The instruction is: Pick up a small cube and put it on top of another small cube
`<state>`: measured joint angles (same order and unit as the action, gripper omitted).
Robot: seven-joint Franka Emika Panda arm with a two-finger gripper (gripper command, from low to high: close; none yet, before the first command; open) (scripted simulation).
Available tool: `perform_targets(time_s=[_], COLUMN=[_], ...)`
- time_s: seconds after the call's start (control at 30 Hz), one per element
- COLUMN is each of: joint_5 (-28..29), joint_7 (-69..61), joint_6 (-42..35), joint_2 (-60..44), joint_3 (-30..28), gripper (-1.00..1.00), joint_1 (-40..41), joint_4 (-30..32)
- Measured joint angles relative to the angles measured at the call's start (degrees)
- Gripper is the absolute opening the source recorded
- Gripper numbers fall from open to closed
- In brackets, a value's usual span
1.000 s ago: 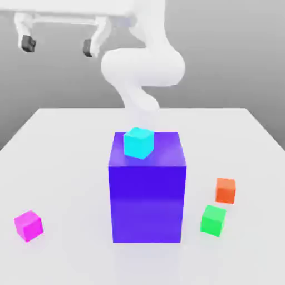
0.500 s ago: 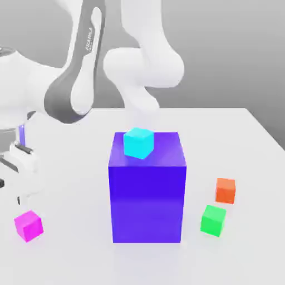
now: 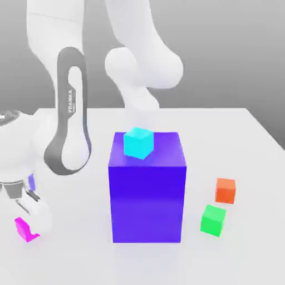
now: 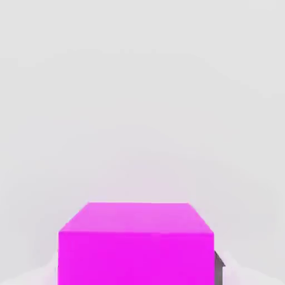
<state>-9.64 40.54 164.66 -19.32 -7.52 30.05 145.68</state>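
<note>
The small magenta-pink cube (image 3: pixel 22 229) rests on the white table (image 3: pixel 234 139) at the exterior view's lower left. My gripper (image 3: pixel 28 224) has come down over it, and a white finger (image 3: pixel 40 218) covers the cube's right side. In the hand view the cube (image 4: pixel 136 245) sits very close between the fingers, with a dark pad (image 4: pixel 218 268) against its side. The gripper is shut on the cube, which is still down on the table.
A big blue-violet block (image 3: pixel 147 195) stands mid-table with a small cyan cube (image 3: pixel 138 142) on its top. An orange cube (image 3: pixel 225 190) and a green cube (image 3: pixel 213 219) lie to the block's right in the exterior view. The arm's links arch over the left half.
The arm swung down from high at the back to the magenta cube at the lower left. The gripper lowered around the cube and shut on it. The other cubes did not move.
</note>
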Motion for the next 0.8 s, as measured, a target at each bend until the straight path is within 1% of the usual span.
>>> perform_targets(time_s=[0.1,0.23,0.5,0.8], joint_5=[3.1,4.6,7.1,7.3], joint_7=[2.3,1.5,-2.5,-8.9], joint_6=[-4.6,-10.4,-14.5,-18.5], joint_2=[5.9,5.4,7.5,10.2], joint_3=[-1.9,-1.1,6.0,15.4], gripper=[-1.0,-1.0,-1.0,-1.0], joint_1=[-1.2,-2.1,-8.7,-16.0], joint_4=[1.3,-3.1,-4.1,-4.2])
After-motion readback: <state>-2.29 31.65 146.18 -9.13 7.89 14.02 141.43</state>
